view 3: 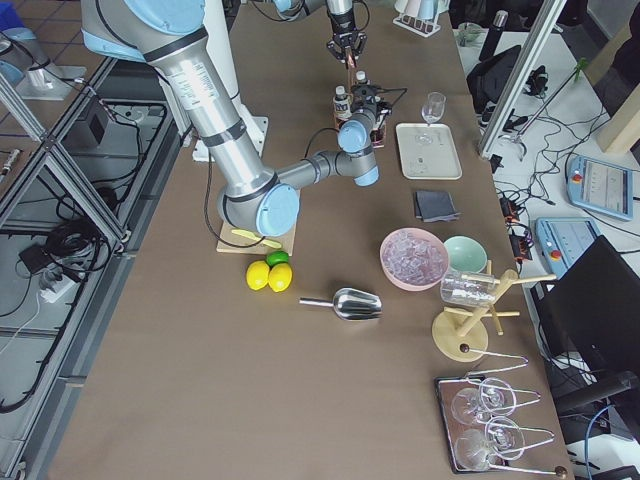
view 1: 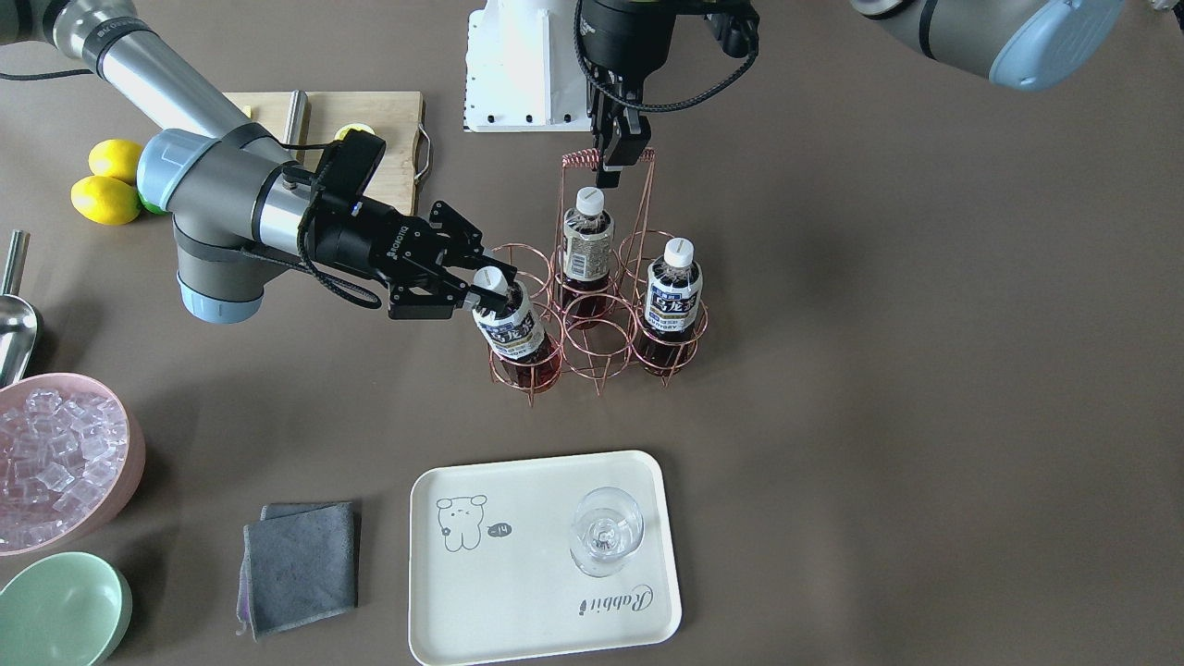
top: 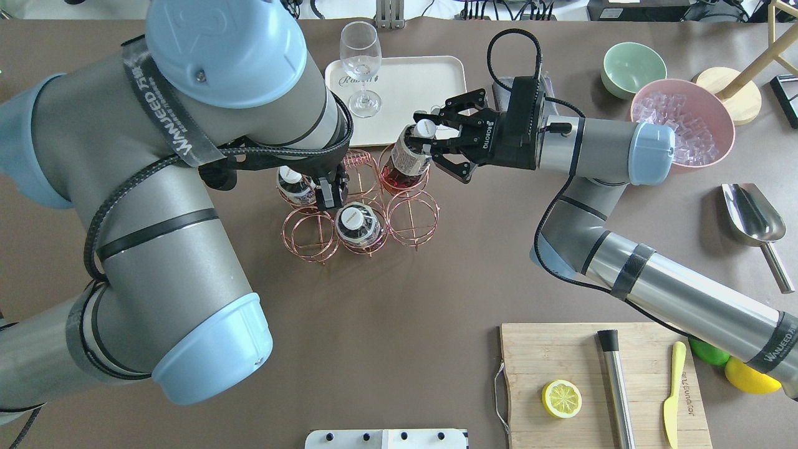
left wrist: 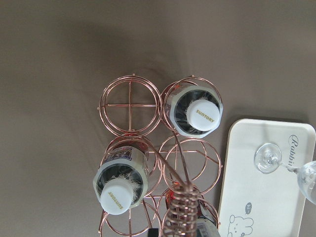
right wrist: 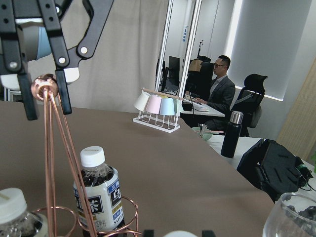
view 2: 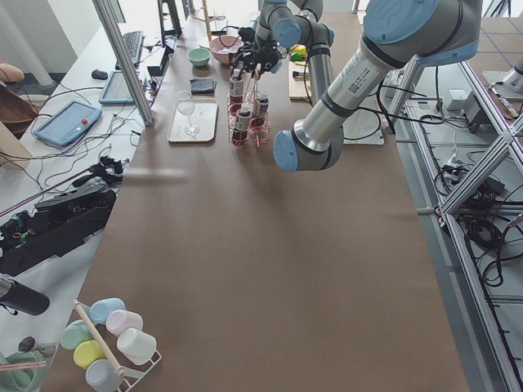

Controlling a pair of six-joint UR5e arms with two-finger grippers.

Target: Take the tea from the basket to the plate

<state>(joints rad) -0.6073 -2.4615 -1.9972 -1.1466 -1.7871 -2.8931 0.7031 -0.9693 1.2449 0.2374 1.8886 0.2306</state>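
Note:
The copper wire basket (left wrist: 130, 104) stands mid-table and holds three tea bottles. My right gripper (view 1: 486, 282) is shut on the white cap of one tea bottle (view 1: 511, 326). That bottle leans in its corner cell on the plate side, and it also shows in the overhead view (top: 406, 161). Two more tea bottles (view 1: 587, 245) (view 1: 672, 296) stand upright in their cells. My left gripper (view 1: 618, 166) is shut on the basket's coil-topped handle (view 1: 578, 157). The cream plate (view 1: 518, 583) lies beyond the basket with a stemmed glass (view 1: 606, 532) on it.
A pink bowl of ice (view 1: 55, 462), a mint-green bowl (view 1: 60, 610) and a grey cloth (view 1: 301, 564) lie beside the plate. The cutting board (top: 592, 374) with a lemon slice, lemons (view 1: 106, 199) and a metal scoop (top: 751, 215) are on my right.

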